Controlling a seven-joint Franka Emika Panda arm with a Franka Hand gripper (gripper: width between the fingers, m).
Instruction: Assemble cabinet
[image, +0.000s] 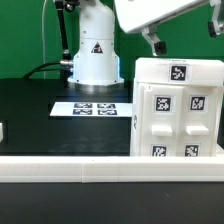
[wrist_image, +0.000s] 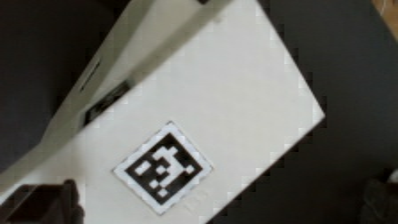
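Observation:
The cabinet (image: 178, 108) is a large white box with several square tags on its panels. It stands on the black table at the exterior view's right. My gripper (image: 154, 42) hangs just above the cabinet's top back edge, apart from it. In the wrist view the gripper (wrist_image: 210, 210) is open. Its dark fingertips (wrist_image: 39, 205) sit at the two lower corners with nothing between them. Below them lies the cabinet's white top panel (wrist_image: 214, 90) with one tag (wrist_image: 169, 168).
The marker board (image: 95, 108) lies flat on the black table (image: 40, 115), in front of the white robot base (image: 95, 55). A white rail (image: 100, 165) runs along the front edge. A small white piece (image: 3, 130) shows at the exterior view's left edge.

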